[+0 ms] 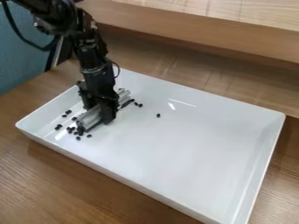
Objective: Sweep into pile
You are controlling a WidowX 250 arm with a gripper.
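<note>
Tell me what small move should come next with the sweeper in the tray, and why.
Perhaps lift the sweeper and set it down past the lone black bit, ready to draw that back toward the others. It lies out in the tray by itself, while most bits are scattered around the sweeper's near end.

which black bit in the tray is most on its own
The single black bit nearest the middle of the white tray, right of the close pair in the picture; every other visible bit lies closer to a neighbour.
</note>
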